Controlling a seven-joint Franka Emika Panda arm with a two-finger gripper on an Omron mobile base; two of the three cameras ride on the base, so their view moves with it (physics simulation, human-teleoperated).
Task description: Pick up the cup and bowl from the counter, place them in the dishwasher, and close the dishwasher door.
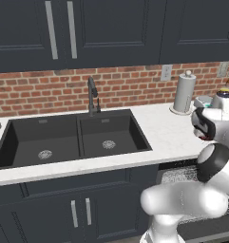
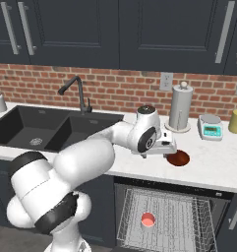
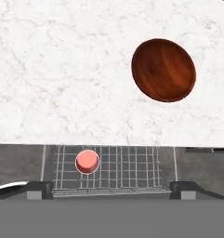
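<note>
The glossy red-brown bowl (image 2: 179, 158) (image 3: 163, 69) lies on the white marble counter (image 2: 213, 162) near its front edge. My gripper (image 2: 165, 152) (image 3: 111, 189) hovers just above and to the left of the bowl, open, with nothing between its wide-set fingertips (image 3: 39, 188). Below the counter edge the dishwasher (image 2: 169, 216) stands open with its wire rack pulled out. The small red cup (image 2: 148, 220) (image 3: 87, 161) stands upright in that rack. The dishwasher door (image 3: 18, 162) is down, a dark grey surface beside and beneath the rack.
A black double sink (image 2: 36, 130) with a dark faucet (image 2: 78, 91) lies to the left. Behind the bowl stand a paper towel holder (image 2: 181, 106), a small scale (image 2: 211, 127) and a yellow jar (image 2: 236, 120). Dark cabinets hang above the brick wall.
</note>
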